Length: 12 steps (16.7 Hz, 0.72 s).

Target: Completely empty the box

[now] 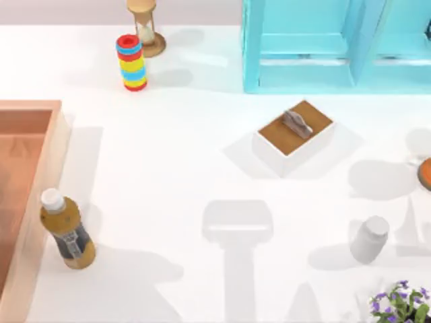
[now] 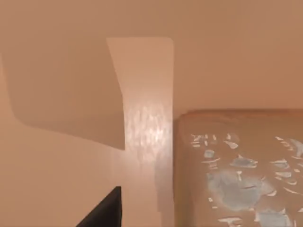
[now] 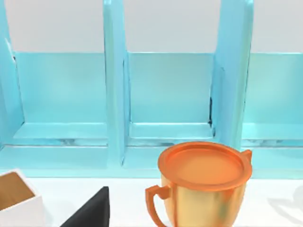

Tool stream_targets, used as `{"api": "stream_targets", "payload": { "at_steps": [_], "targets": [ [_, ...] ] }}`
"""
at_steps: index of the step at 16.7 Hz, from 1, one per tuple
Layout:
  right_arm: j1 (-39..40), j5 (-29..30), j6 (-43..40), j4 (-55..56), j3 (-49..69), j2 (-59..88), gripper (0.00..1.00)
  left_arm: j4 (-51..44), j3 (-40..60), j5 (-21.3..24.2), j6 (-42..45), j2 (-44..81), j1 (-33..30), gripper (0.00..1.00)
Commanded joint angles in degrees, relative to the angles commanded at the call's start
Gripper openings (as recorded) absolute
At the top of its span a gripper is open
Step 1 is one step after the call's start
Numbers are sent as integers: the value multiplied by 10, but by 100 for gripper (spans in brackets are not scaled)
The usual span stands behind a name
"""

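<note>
Top view, near edge: purple flowers at the right corner. A brown bottle with a white cap lies just outside the box's right wall. The box sits at the table's left edge (salmon floor, pale thick walls). White jar right of centre. Mid-table: small white box with brown top. Far side: ring stack, hourglass, turquoise rack. Right wrist view: orange lidded cup before the rack. Gripper states: cannot tell, either arm.

bottle just right of box
</note>
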<state>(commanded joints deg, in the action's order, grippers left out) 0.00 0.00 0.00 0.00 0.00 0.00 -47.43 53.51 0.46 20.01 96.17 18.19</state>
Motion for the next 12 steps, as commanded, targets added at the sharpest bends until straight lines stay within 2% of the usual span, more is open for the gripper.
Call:
{"api": "stream_targets", "payload": {
  "at_steps": [10, 12],
  "targets": [
    [0, 0, 0, 0, 0, 0, 100, 0, 0, 0, 0, 0, 0, 2],
    [0, 0, 0, 0, 0, 0, 100, 0, 0, 0, 0, 0, 0, 0]
  ]
}}
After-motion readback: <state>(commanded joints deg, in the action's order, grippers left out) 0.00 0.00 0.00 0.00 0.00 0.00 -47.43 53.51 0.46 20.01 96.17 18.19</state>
